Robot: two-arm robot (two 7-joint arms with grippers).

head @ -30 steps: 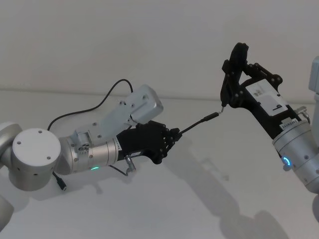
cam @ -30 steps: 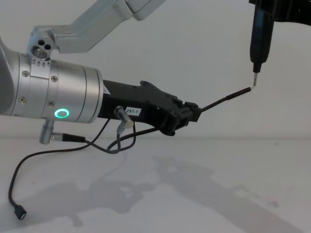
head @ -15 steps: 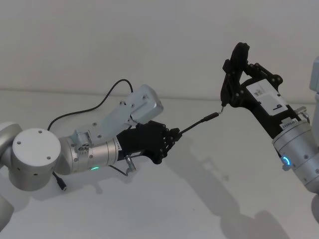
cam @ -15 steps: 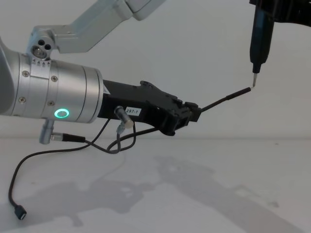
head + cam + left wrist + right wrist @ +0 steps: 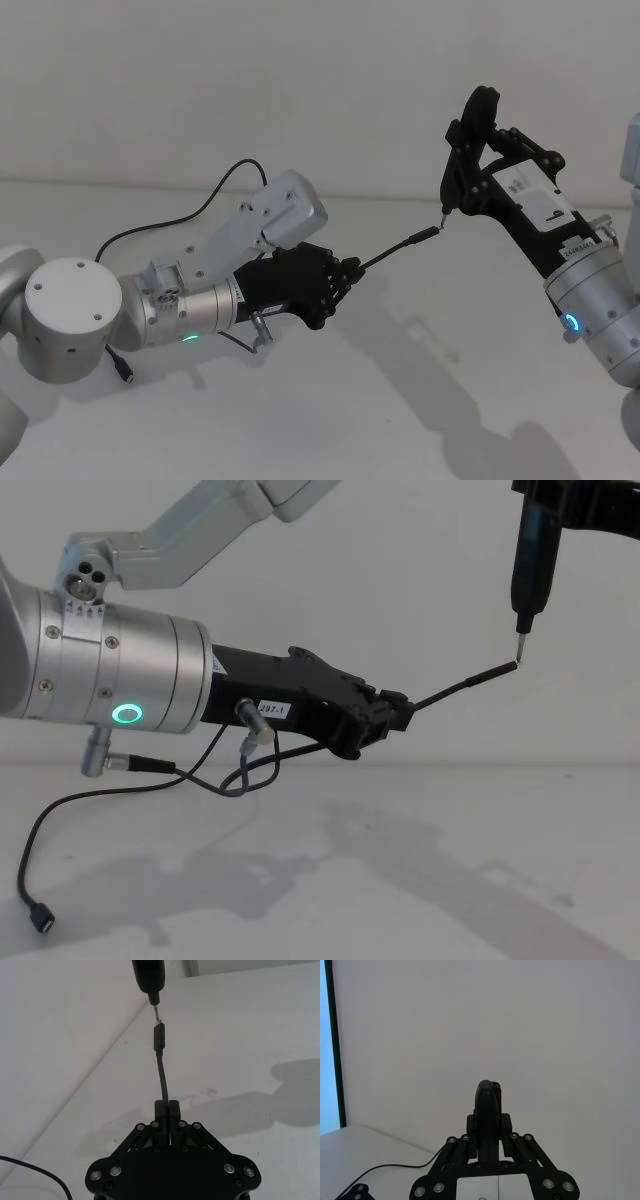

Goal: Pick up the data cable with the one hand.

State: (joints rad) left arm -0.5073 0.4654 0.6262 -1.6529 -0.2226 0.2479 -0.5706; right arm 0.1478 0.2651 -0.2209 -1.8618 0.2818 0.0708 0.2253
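From left to right: my left gripper, clamped on the data cable, holds it clear of the table, so I keep it steady while the right gripper grips the pin-tipped tool touching the plug.

The data cable, a thin black cord with a slim straight plug, was held off the table, its plug end slanting upward. The left gripper, black and angular with a small white label, was clamped on it behind the plug, the rest trailing down to the table.
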